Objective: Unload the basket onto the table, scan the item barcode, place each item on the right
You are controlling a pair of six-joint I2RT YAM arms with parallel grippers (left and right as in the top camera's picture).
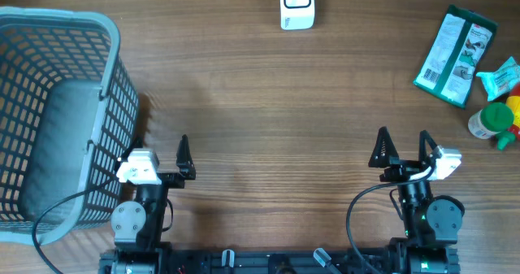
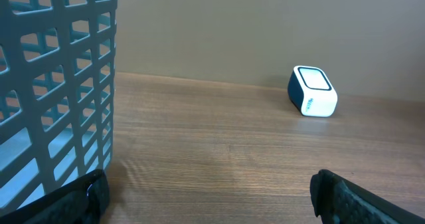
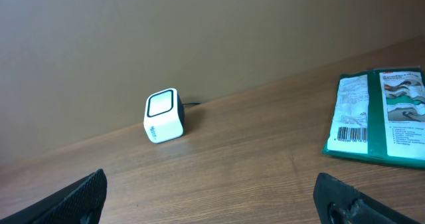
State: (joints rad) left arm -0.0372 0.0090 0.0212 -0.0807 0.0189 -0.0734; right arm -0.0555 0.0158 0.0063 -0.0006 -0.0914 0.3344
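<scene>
Pincers are both gaping wide and gripping nothing: the left pincer (image 1: 159, 154) is hovering just beside the blue basket (image 1: 122, 103), and the right pincer (image 1: 402, 148) is hanging over the near side of the worktop (image 1: 268, 119). At the far right the green packet (image 1: 453, 56) is lying flat, its barcode (image 3: 352, 134) facing up, well apart from the white scanner (image 1: 296, 6) at the far edge.

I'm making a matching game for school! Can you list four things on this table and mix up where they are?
Things:
1. grey plastic lattice basket
2. white cube-shaped scanner
3. flat green packet with a barcode
4. small bottle with a green cap

Places:
A. far edge, middle
B. right edge, just below the packet in the overhead view
C. left side
D. far right, lying flat

Pairs: 1-C, 2-A, 3-D, 4-B
</scene>
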